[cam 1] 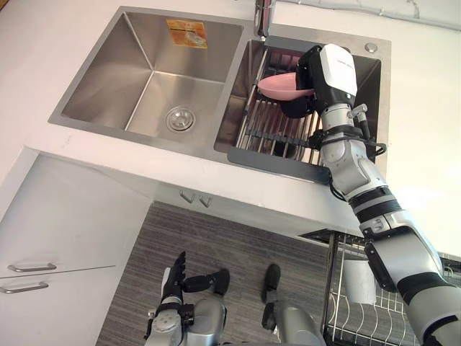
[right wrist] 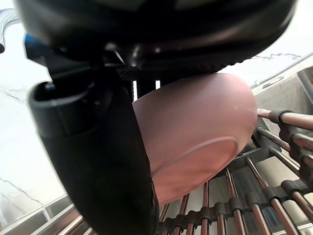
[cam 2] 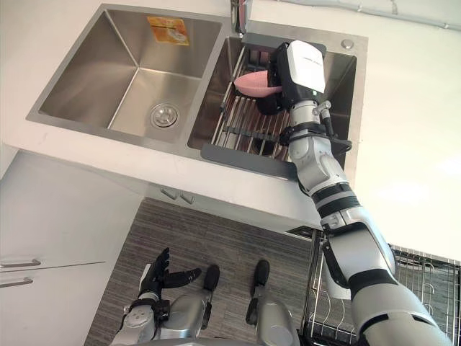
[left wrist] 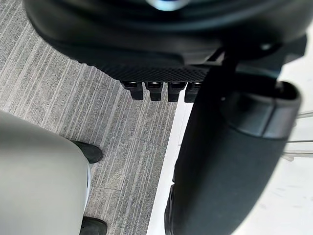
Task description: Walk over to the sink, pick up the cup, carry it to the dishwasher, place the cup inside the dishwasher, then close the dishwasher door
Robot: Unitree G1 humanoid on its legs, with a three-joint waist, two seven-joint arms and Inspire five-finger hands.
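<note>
White countertop (cam 1: pixel 425 86) takes the upper field, with the stainless double sink (cam 1: pixel 144 58) set into it from 10 to 1 o'clock. The sink's faucet (cam 1: pixel 263 18) is cut off at 12. Grey striped floor (cam 1: pixel 216 238) lies at 6. A wire rack (cam 1: pixel 274 133) spans the right basin, partly hidden by the arm. At 5 o'clock a dishwasher basket (cam 1: pixel 360 317) is cropped by the edge. The right hand (cam 1: pixel 311 68) reaches over the rack at 1 o'clock, thumb and fingers curled round the pink cup (cam 1: pixel 277 86), which juts toward 9. The cup seems clear of the bars, though the thumb hides any contact. The left hand (cam 1: pixel 173 277) hangs at 7, fingers straight, holding nothing.
</note>
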